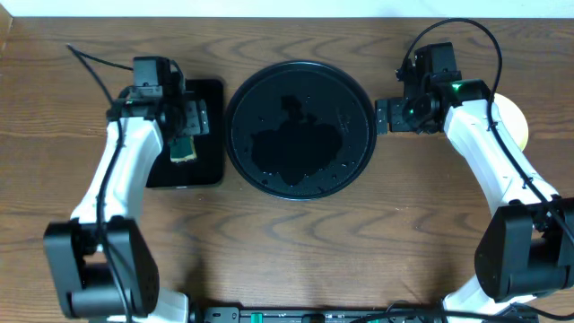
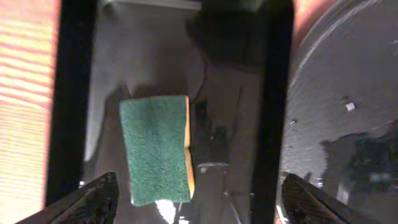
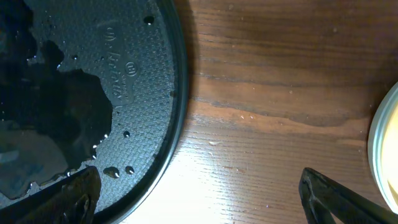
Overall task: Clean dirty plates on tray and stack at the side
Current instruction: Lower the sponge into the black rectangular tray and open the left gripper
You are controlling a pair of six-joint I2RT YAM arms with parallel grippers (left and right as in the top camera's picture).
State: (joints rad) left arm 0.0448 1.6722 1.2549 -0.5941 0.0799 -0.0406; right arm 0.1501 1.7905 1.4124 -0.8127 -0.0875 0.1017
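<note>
— Where are the plates sitting?
— Overhead, you're seeing one pale yellow plate [image 1: 515,123], half hidden, well right of the wet tray [image 1: 269,94]; the right wrist is catching only its rim.
— And the grippers?
— Your left gripper [image 2: 202,202] is hanging spread wide either side of the sponge [image 2: 155,149], as its wrist view is showing. The right gripper [image 3: 199,199] is gaping over the table [image 3: 267,93].

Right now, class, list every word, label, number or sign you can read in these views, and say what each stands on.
Nothing here reads clearly.
On the black tray, right wrist view: raised lettering and a small circled mark on its floor, too blurred to read.
On the green sponge: no text.
</note>
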